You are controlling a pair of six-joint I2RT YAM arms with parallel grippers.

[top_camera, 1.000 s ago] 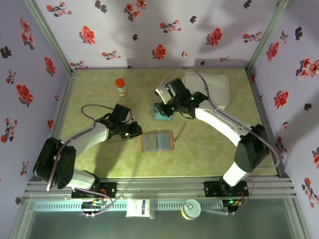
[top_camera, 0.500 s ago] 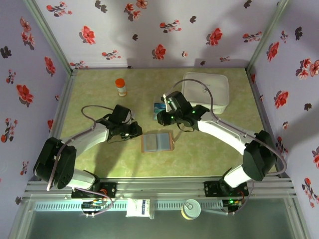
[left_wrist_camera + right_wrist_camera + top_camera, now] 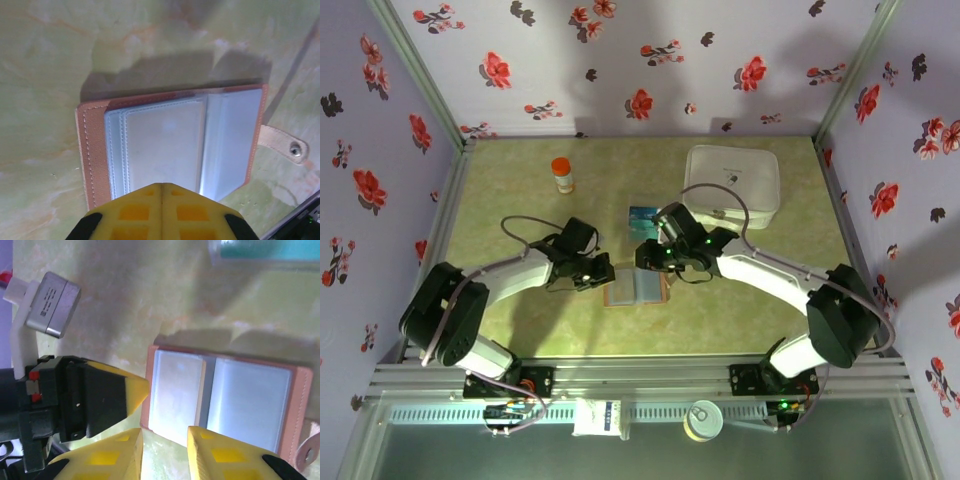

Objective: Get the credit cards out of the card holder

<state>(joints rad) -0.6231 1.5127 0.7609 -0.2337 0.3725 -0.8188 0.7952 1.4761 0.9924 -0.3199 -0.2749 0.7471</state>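
The card holder (image 3: 640, 290) lies open on the table, reddish-brown rim around pale blue-grey pockets (image 3: 165, 145), its snap strap (image 3: 289, 145) sticking out to one side. My left gripper (image 3: 605, 272) is shut, its yellow tips (image 3: 161, 186) together at the holder's left edge. My right gripper (image 3: 646, 262) is open just above the holder's far edge, nothing between its fingers. The left gripper's tip (image 3: 135, 387) shows beside the holder (image 3: 250, 400) in the right wrist view. The teal credit cards (image 3: 641, 215) lie stacked on the table behind the holder (image 3: 270, 249).
A large white lidded container (image 3: 732, 183) stands at the back right. An orange-capped bottle (image 3: 562, 175) stands at the back left. Flowered walls close the table on three sides.
My right gripper has moved from the stack of cards toward me to the holder. My left gripper has slid right to the holder's left edge and shut fully.
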